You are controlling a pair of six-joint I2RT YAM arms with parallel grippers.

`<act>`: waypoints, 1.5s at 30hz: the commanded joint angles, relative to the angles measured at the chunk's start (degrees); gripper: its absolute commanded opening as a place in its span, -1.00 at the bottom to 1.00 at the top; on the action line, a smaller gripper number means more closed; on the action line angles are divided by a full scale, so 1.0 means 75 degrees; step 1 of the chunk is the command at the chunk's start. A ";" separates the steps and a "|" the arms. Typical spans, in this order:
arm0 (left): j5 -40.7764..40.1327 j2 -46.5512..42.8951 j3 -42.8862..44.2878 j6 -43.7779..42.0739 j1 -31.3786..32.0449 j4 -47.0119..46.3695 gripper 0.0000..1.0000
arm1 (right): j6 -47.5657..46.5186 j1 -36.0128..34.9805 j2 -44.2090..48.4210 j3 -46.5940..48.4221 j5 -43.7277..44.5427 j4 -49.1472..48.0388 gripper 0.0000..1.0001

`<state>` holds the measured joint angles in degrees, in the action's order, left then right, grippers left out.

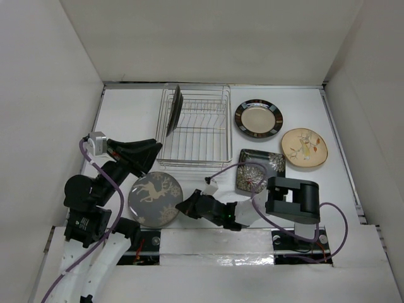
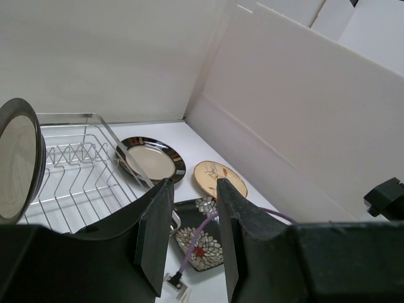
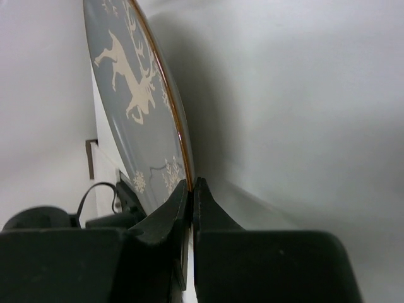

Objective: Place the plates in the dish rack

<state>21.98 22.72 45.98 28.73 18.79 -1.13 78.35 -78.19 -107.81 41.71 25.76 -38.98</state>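
The grey reindeer plate [image 3: 136, 107] is pinched by its rim in the right tool [image 3: 191, 189] (likely for standing it upright). The dish rack [image 1: 196, 126] lies beyond that tool. The left tool [image 2: 192, 184] is held open, empty.

Found on white table [image 1: 126, 113]: wire rack [image 1: 226, 126] at far middle, dark-rimmed cream plate [image 1: 259, 118] just right of it. Noted cream floral plate [image 1: 303, 148] and black square plate [image 1: 259, 169] nearer, right side. Logged grey deer plate [image 1: 155, 199] at near left.
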 commanded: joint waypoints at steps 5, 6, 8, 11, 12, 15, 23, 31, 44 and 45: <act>-0.0165 0.0240 -0.0247 -0.0198 0.0050 -0.0377 -0.40 | -0.0518 0.0148 0.1330 -0.1156 0.0059 -0.0312 -1.00; -0.0199 0.0252 -0.0247 -0.0221 0.0050 -0.0366 -0.40 | -0.0868 0.0148 0.1471 -0.1098 0.0046 -0.0206 -1.00; -0.0328 0.0275 -0.0224 -0.0326 0.0050 -0.0273 -0.40 | -0.1187 0.0032 0.1833 -0.1015 0.0116 0.0040 -1.00; -0.0703 0.0252 -0.0119 -0.0572 0.0050 -0.0039 -0.40 | -0.1761 -0.0460 0.2278 -0.0711 0.0514 0.0624 -1.00; -0.0797 0.0240 -0.0084 -0.0643 0.0050 0.0021 -0.40 | -0.1890 -0.0577 0.2420 -0.0664 0.0805 0.0801 -1.00; -0.1627 0.0229 0.0186 -0.1064 0.0050 0.0524 -0.40 | -0.2230 -0.0742 0.3202 -0.0745 0.1228 0.1060 -1.00; -0.3165 0.0544 0.0210 -0.1358 0.0050 0.0748 -0.51 | -0.2946 -0.0579 0.5724 -0.0968 0.1570 0.2254 -1.00; -0.3341 0.1680 -0.0025 -0.0879 0.0050 0.0373 -0.57 | -0.3531 0.0215 0.8595 -0.0595 0.1137 0.4492 -1.00; -0.3809 0.3286 0.0010 -0.0854 -0.0582 0.0793 -0.69 | -0.5184 0.6005 0.7954 0.0930 -0.2801 0.4272 -1.00; -0.3821 0.3484 0.0080 -0.0877 -0.0676 0.0829 -0.61 | -0.5277 0.6437 0.7779 0.1151 -0.2836 0.4283 -1.00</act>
<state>-4.43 46.92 43.99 22.74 15.55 4.78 40.25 -34.76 -48.36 43.83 12.21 5.54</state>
